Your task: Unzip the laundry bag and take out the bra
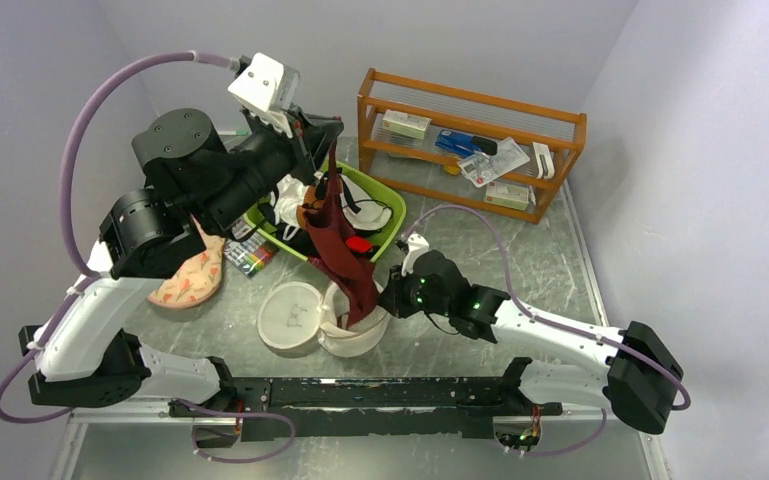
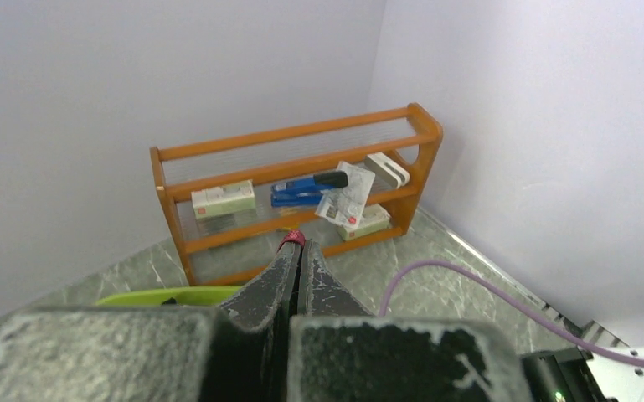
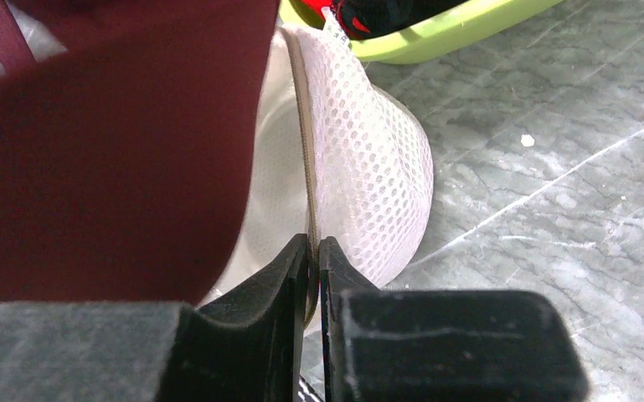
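Observation:
The white mesh laundry bag (image 1: 360, 338) lies open near the table's front, its cream lid (image 1: 290, 315) with the black squiggle flipped to the left. The dark maroon bra (image 1: 345, 250) hangs from my raised left gripper (image 1: 328, 168), and its lower end dips into the bag's mouth. In the left wrist view my left gripper (image 2: 299, 244) is shut on a bit of maroon strap (image 2: 292, 239). My right gripper (image 1: 390, 297) is shut on the bag's rim; the right wrist view shows it (image 3: 314, 247) pinching the zip edge beside the mesh wall (image 3: 377, 167) and the bra (image 3: 109, 151).
A green basket (image 1: 392, 232) with white clothes and a bright red garment (image 1: 359, 244) stands behind the bag. A wooden rack (image 1: 470, 150) with small boxes is at the back right. A patterned orange pad (image 1: 192, 280) and a coloured box (image 1: 250, 257) lie left.

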